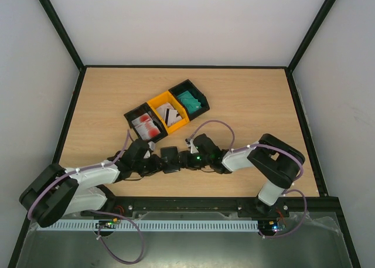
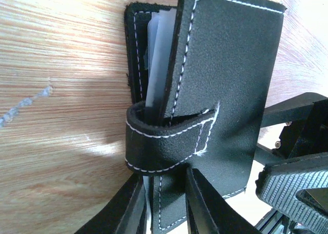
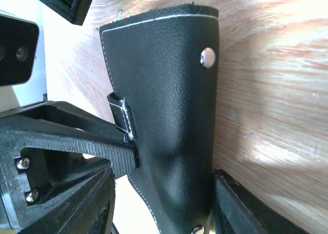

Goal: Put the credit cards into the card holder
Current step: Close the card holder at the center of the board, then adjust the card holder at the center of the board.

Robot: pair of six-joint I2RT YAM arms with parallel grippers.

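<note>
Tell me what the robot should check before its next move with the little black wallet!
1. Left pincer grips the card holder: ok.
2. Right pincer grips it from the other side: ok.
3. Tab undone: not ok, it loops round the flap.
4. Pockets wide open: not ok, the flap stands only a little apart.
5. A card ready in a pincer: not ok, the credit cards lie in the bins.
6. A card already inside: cannot tell, only something pale shows.
</note>
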